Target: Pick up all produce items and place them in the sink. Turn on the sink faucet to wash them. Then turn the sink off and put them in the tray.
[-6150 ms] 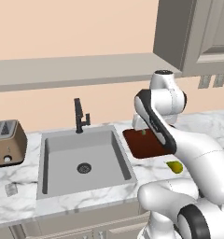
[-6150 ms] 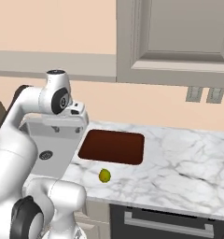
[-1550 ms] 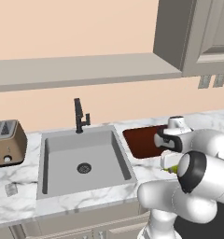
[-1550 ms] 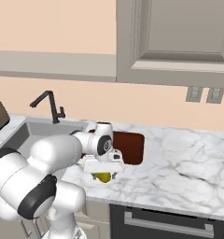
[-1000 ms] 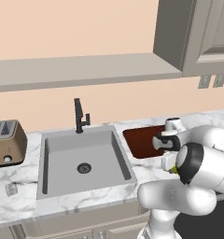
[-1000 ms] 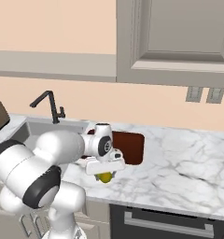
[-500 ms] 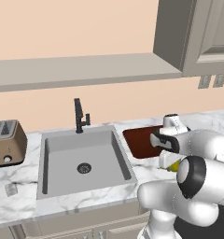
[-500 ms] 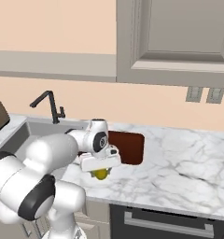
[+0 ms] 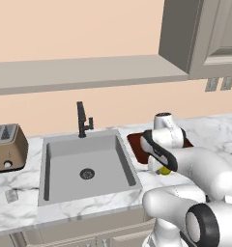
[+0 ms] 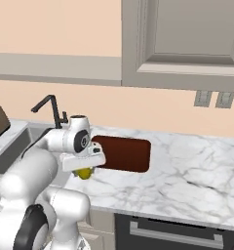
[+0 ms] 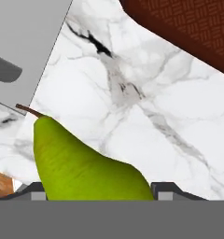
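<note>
A green-yellow pear with a thin brown stem sits right up against the camera in the hand view, its skin smooth and faintly dimpled, plump at the base and narrowing to the stem. It fills the space between the gripper fingers, whose tips poke out on either side of it. The gripper looks closed on the pear, holding it just above the tabletop, white marble streaked with grey veins. From the right base view the fruit hangs as a yellow lump under the white hand, just beside the near left corner of the tray. That tray is flat, dark red-brown, rectangular with a low rim and a fine woven pattern on its floor. To the left lies the sink, a grey rectangular basin with a round dark drain. The thin black faucet stands upright behind it. A brown toaster sits far left.
</note>
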### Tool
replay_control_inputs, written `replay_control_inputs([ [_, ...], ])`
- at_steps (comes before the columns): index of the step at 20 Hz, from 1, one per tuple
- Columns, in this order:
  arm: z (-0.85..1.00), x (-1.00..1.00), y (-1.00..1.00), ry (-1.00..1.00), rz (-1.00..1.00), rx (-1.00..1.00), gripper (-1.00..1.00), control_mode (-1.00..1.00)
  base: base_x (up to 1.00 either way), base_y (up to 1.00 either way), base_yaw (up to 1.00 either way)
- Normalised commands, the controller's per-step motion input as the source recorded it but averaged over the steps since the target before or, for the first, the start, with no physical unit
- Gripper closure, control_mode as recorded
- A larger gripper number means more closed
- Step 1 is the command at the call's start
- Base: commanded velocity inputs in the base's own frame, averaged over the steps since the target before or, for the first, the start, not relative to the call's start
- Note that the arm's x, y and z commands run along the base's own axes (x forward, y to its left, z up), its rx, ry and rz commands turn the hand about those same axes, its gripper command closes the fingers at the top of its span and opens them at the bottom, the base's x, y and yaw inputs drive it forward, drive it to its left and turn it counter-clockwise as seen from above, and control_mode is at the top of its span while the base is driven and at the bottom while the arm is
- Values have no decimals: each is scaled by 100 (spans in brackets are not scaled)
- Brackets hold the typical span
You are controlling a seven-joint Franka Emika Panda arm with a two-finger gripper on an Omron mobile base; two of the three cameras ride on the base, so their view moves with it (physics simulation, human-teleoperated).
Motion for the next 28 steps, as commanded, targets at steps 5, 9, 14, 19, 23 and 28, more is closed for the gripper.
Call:
replay_control_inputs([
  [5, 7, 24, 92, 0, 7, 3, 100, -100, 0, 0, 0],
  [9, 0, 42, 93, 3, 9, 4, 100, -100, 0, 0, 0],
  [14, 0, 51, 88, 5, 11, 5, 100, -100, 0, 0, 0],
  [19, -10, 53, 79, 5, 11, 4, 100, -100, 0, 0, 0],
  [23, -32, 64, 65, 6, 9, 2, 100, -100, 0, 0, 0],
  [28, -42, 37, 6, 5, 9, 1, 100, -100, 0, 0, 0],
])
